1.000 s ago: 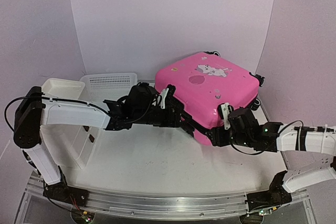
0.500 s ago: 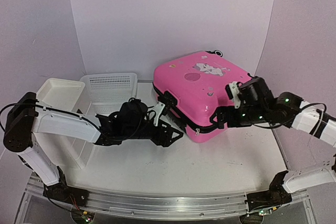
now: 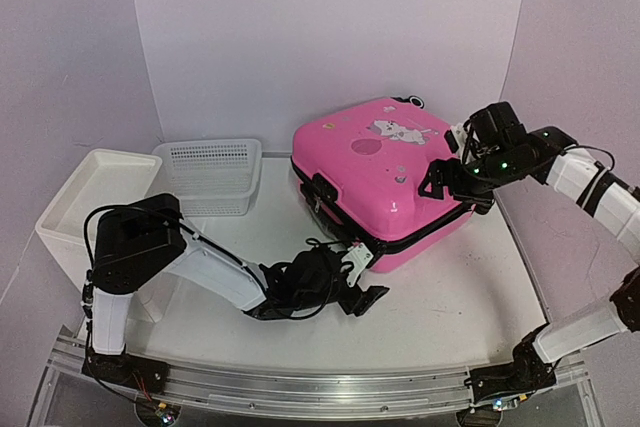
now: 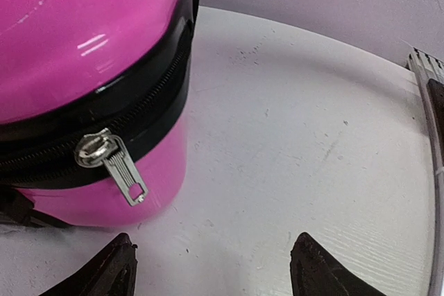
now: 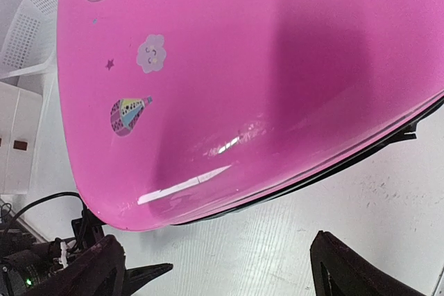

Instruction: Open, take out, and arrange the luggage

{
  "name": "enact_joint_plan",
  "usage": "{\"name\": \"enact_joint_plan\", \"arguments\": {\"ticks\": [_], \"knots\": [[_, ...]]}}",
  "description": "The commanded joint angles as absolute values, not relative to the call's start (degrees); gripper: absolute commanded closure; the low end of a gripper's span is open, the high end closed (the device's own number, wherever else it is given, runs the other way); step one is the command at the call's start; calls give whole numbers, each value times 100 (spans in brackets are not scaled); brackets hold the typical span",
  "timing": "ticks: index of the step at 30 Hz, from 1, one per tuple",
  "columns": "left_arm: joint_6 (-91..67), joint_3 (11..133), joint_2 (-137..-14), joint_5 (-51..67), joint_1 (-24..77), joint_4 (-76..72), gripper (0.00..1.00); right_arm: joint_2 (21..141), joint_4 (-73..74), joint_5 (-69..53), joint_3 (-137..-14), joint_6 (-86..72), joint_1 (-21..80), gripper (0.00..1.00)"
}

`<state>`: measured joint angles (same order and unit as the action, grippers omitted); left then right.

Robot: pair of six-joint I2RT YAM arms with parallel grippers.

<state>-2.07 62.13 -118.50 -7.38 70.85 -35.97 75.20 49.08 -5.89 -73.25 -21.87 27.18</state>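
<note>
Luggage [image 3: 385, 172] lies closed on tabletop [image 3: 450, 297], ~1 o'clock of centre. Zip pull [image 4: 114, 164] hangs ~10 o'clock from L pincer [image 4: 211, 261], which is spread wide & empty; L arm is nearest. R pincer [image 5: 215, 261] is also released, at lid's 3 o'clock edge.

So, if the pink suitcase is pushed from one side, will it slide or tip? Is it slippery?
The pink suitcase lies flat on its broad side, so it probably slides rather than tips. Its glossy shell shows sharp reflections, so it is likely slippery. The zipper pull hangs loose and may swing.
</note>
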Motion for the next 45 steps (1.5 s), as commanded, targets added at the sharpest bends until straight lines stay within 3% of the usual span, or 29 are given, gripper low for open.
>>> {"name": "enact_joint_plan", "arguments": {"ticks": [1, 8, 13, 22, 33, 45], "knots": [[146, 6487, -12022, -1123, 7029, -4682, 24, 7592, 4916, -884, -7800, -1871, 2559, 6], [53, 6660, -12114, -997, 6820, -4727, 30, 7807, 4909, -971, -7902, -1822, 2489, 6], [-32, 6821, -12276, -713, 6803, -4723, 52, 8000, 4822, -1161, -7960, -1850, 2487, 7], [-299, 7028, -12454, -644, 6802, -4728, 65, 8127, 4698, -1512, -7853, -1956, 2488, 2], [-1484, 7025, -12195, -463, 6574, -4752, 72, 7992, 4603, -1427, -7594, -2092, 2487, 2], [-1577, 6763, -11740, -778, 6574, -4820, 67, 7978, 4597, -1418, -7598, -2092, 2488, 2]]}}
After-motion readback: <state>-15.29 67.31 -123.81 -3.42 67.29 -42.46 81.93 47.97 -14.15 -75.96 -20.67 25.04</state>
